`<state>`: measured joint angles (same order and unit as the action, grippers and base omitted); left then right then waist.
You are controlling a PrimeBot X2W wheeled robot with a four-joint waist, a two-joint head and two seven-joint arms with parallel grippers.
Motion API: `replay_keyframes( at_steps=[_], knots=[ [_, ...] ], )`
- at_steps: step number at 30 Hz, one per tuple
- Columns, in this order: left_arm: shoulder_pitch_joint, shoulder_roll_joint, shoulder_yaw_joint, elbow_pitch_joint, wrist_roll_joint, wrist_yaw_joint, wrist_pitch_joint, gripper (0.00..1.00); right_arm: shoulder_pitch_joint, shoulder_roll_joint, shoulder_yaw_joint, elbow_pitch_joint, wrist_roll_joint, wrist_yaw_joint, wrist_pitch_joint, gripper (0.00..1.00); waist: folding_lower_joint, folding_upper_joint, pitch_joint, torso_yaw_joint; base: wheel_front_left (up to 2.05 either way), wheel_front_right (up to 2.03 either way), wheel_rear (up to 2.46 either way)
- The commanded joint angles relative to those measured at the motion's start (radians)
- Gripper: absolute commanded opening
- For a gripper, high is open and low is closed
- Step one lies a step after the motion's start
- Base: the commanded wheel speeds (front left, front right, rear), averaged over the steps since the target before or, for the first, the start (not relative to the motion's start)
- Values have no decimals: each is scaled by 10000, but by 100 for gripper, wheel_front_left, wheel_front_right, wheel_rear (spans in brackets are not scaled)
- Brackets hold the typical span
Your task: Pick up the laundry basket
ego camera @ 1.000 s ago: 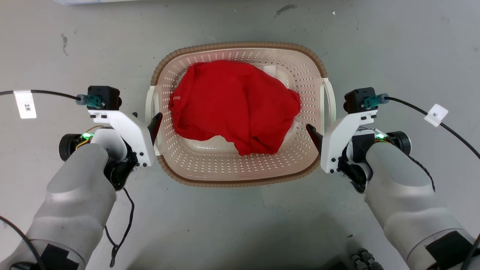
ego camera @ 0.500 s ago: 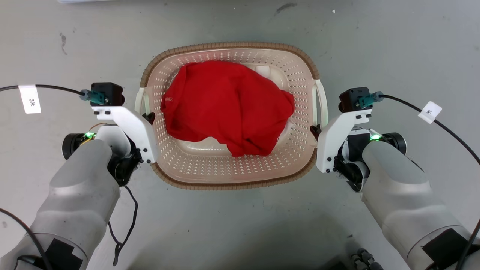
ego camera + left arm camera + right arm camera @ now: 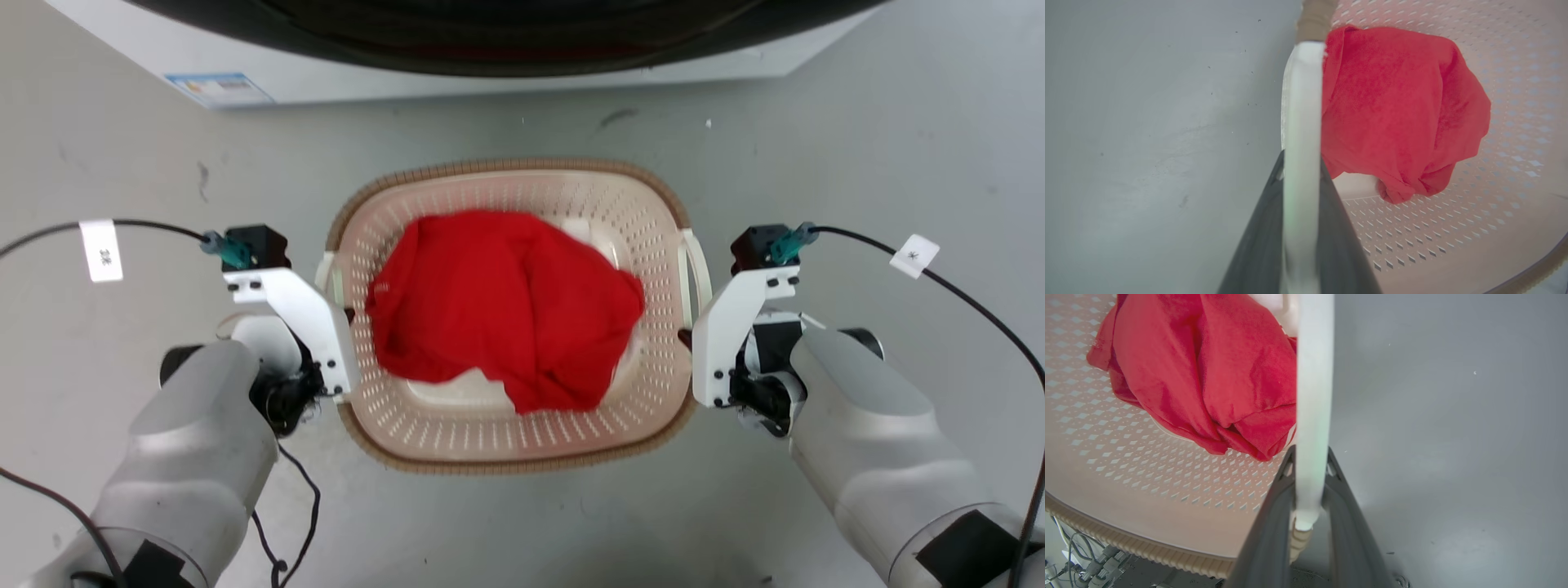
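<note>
The laundry basket (image 3: 506,167), cream with perforated walls and a brown woven rim, is centred in the head view with a crumpled red garment (image 3: 506,318) inside. My left gripper (image 3: 346,314) is shut on the basket's white left handle (image 3: 1302,106), which runs between the dark fingers (image 3: 1257,237) in the left wrist view. My right gripper (image 3: 687,333) is shut on the white right handle (image 3: 1312,388), held between its fingers (image 3: 1355,522) in the right wrist view. The basket is lifted off the floor.
A white washing machine (image 3: 245,73) with a dark round door (image 3: 506,33) stands just beyond the basket. Grey floor (image 3: 857,147) surrounds the basket. Cables with white tags (image 3: 101,250) trail from both wrists.
Both grippers shut on the basket's side handles and lifted it. The head camera has shifted, bringing the washing machine into the top of the view.
</note>
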<state>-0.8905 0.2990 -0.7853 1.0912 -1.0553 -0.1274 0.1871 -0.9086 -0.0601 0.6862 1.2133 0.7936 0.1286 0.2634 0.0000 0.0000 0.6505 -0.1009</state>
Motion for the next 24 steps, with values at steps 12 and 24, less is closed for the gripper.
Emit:
replay_keyframes(
  at_steps=[12, 24],
  knots=[
    [837, -356, -343, 91, -1081, -79, 1481, 0, 624, 194, 464, 237, 909, 45, 1950, 0, 0, 0, -2984, 38, 0, 0, 0],
    [1291, -517, -549, 485, -1685, -79, 2638, 0, 983, 190, 441, 601, 1595, 45, 4005, 0, 0, 0, -5009, 213, 0, 0, 0]
  ],
)
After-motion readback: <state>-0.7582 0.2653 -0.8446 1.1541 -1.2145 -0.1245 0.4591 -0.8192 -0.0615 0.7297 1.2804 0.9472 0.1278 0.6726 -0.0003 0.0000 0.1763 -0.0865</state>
